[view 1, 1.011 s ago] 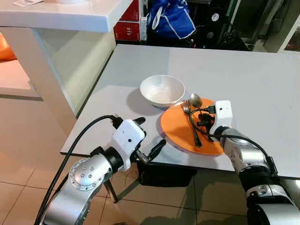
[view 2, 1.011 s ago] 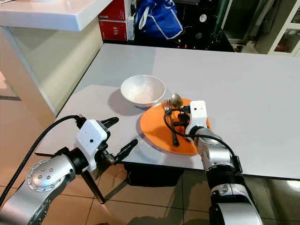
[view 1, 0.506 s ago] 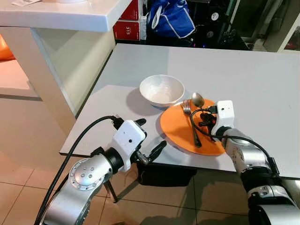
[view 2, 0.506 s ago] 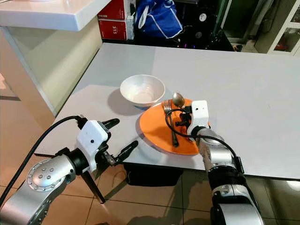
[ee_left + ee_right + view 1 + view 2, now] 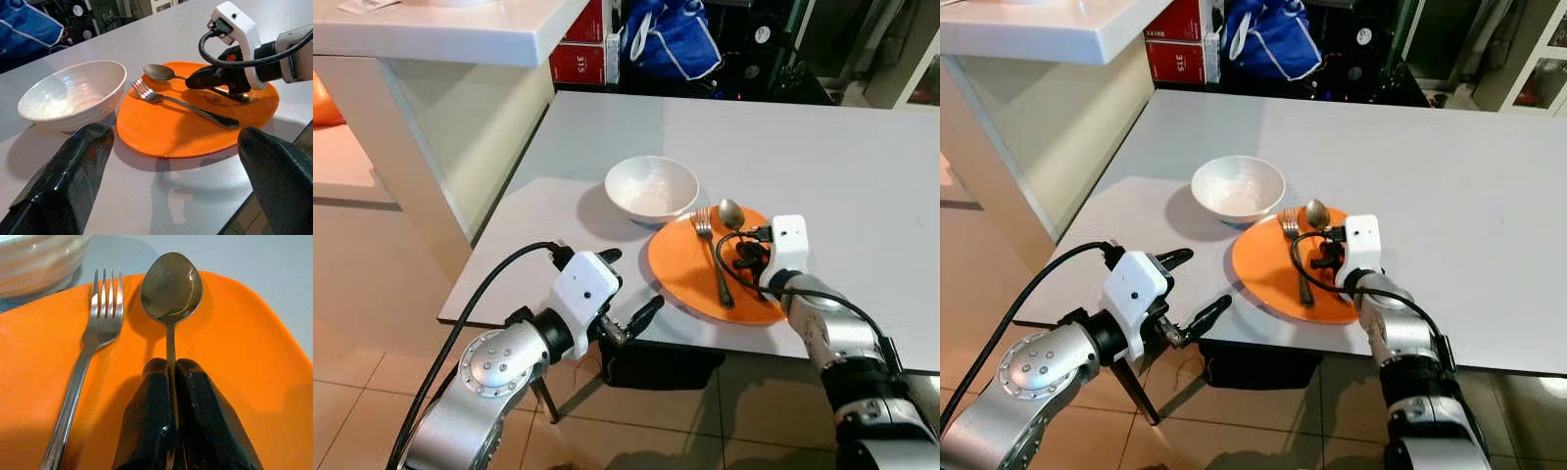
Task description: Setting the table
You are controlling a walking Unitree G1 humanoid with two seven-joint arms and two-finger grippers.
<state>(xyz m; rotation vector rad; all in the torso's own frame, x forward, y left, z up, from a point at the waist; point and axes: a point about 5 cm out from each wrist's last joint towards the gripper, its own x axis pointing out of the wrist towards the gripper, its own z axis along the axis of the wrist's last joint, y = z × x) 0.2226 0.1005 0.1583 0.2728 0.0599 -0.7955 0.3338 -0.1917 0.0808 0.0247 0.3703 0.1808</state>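
A grey bench [image 5: 822, 147] spans the frame's centre over tiled floor [image 5: 352, 294]; a white counter [image 5: 440, 29] sits upper left. Mid-frame, an orange plate [image 5: 690, 269] holds a fork [image 5: 713, 257] beside a white bowl [image 5: 651, 188]. The right tool [image 5: 172, 382] is clamped on the spoon [image 5: 171, 284]; the left tool [image 5: 626, 289] hangs spread apart at the bench's near edge.

The plate [image 5: 690, 269] was plain orange and the bowl [image 5: 651, 188] plain white, both on a pale grey table [image 5: 822, 157]. The fork [image 5: 712, 250] and spoon [image 5: 171, 289] were silver metal (the spoon's bowl looked darker, shaded), and the fingers [image 5: 156, 431] on the spoon's handle were glossy black. Behind the table were a blue bag [image 5: 671, 39] with white trim and red boxes [image 5: 579, 54].
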